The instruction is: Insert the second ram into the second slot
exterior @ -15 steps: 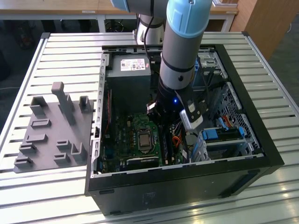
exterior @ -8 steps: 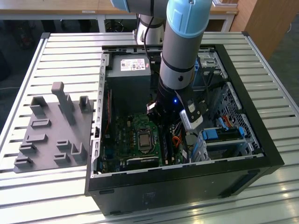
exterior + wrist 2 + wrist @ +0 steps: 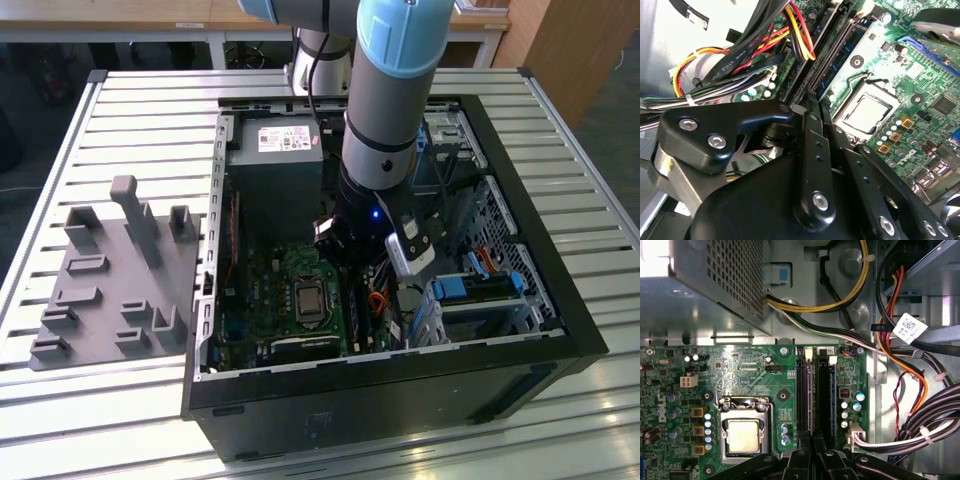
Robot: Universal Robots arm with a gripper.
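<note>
Two slots [image 3: 815, 395] lie under the hand [image 3: 813, 452] — clenched or released, I cannot tell — cables [image 3: 910, 405] close beside.

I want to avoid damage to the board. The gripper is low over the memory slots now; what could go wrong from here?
1. The gripper sits right at the end of the two memory slots. A small sideways offset could press on a slot wall instead of into the slot.
2. The cable bundle runs close beside the slots, so the wrist might snag a wire.
</note>
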